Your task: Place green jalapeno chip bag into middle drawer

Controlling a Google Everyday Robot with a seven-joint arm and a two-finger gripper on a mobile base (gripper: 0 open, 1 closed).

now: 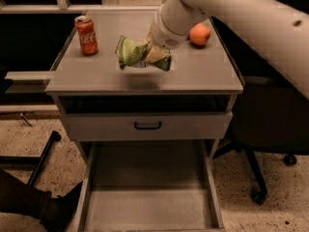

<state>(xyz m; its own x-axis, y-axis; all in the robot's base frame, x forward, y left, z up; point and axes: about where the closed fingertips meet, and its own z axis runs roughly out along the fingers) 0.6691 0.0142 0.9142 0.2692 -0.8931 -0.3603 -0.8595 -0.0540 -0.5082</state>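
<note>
The green jalapeno chip bag (130, 52) is crumpled and hangs in the air just above the gray countertop (203, 74), with its shadow on the surface below. My gripper (155, 55) is shut on the bag's right part, and the white arm reaches down from the upper right. The middle drawer (149, 207) is pulled out at the bottom of the view, with a bare gray floor and thin side walls. It lies below and in front of the bag.
A red soda can (87, 34) stands at the counter's back left and an orange (199, 34) at the back right. A closed drawer front with a black handle (147, 125) sits above the open drawer. A chair base (256, 178) is on the right, and a dark bar (43, 158) on the left floor.
</note>
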